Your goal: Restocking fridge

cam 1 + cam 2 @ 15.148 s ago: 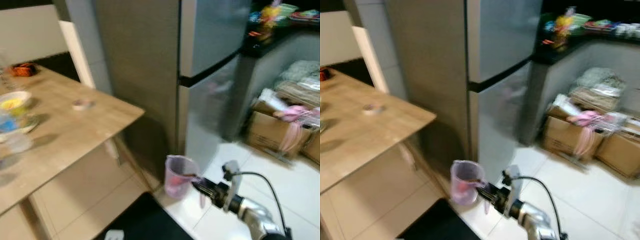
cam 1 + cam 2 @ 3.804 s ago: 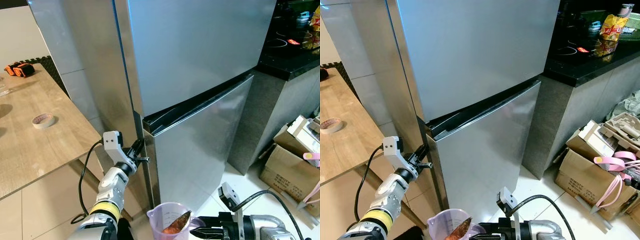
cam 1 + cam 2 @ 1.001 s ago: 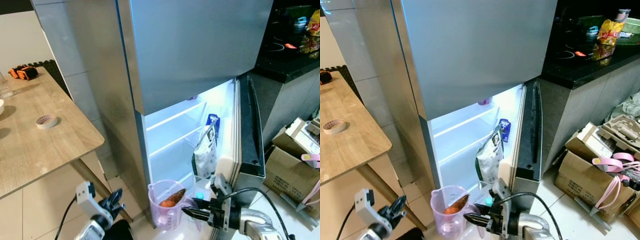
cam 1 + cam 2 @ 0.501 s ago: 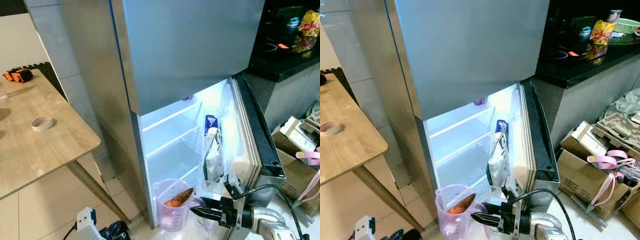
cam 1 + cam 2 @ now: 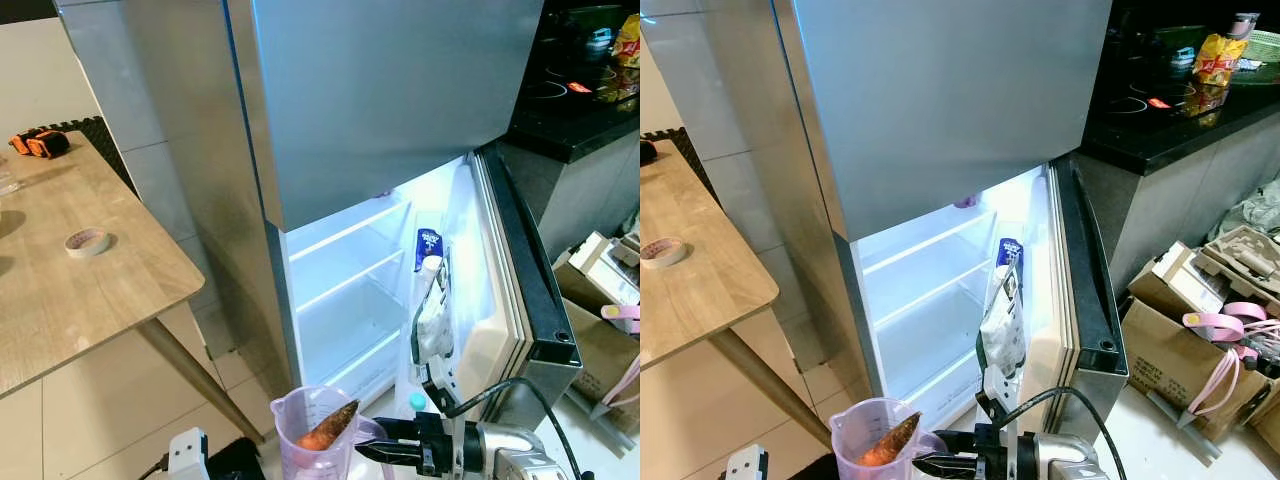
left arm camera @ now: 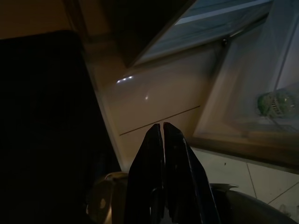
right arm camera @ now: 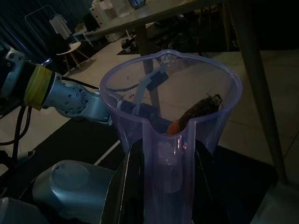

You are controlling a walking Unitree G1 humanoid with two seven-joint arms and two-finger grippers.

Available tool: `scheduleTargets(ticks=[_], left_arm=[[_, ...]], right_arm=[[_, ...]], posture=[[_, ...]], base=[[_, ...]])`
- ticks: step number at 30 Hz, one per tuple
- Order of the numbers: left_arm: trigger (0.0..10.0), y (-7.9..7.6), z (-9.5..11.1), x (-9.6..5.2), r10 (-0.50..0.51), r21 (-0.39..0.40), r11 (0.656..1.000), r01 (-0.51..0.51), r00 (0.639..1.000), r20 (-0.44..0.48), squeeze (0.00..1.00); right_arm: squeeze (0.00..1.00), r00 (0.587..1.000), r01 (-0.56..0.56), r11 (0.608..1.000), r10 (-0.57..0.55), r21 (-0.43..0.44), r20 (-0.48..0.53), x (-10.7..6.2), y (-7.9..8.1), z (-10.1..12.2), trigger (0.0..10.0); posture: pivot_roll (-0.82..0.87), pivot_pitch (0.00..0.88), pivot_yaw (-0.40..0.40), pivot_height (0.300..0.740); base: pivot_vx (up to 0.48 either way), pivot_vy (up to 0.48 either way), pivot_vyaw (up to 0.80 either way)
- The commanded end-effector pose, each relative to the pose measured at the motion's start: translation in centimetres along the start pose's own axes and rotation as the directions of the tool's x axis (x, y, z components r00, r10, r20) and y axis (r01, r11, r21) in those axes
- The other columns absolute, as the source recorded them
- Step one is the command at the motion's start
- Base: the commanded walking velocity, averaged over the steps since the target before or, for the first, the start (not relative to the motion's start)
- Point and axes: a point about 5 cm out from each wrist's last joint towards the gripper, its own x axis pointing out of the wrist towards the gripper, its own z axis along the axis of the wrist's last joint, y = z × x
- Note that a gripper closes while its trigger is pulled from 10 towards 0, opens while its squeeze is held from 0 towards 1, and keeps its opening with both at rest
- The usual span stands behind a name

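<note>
Carrot (image 5: 322, 433) sits half-hidden inside jug (image 5: 312, 436), gripped by right end effector (image 5: 362, 451).

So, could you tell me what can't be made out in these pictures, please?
- Bag in the fridge door: its print is too small to read in the eye views.
- Carrot in the jug: its lower end is hidden by the jug's handle in the right wrist view.
- Left gripper: its arm is cut off by the bottom edge in the eye views.
- Right gripper's grip: hidden behind the jug.

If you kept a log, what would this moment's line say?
right gripper: holds clear purple plastic jug with carrot | silver fridge lower door: open | left gripper: shut, idle
</note>
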Motion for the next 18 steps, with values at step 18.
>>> scheduleTargets(ticks=[18], left_arm=[[10.0,-1.0,-0.6,0.4,-0.012,0.044,0.999,0.013,1.000,-0.025,0.00]], right_arm=[[0.00,1.000,0.026,1.000,-0.026,-0.010,0.008,0.6,0.0,0.1,10.0]], posture=[[-0.09,0.000,0.018,0.740]], base=[[-0.341,0.000,0.00]])
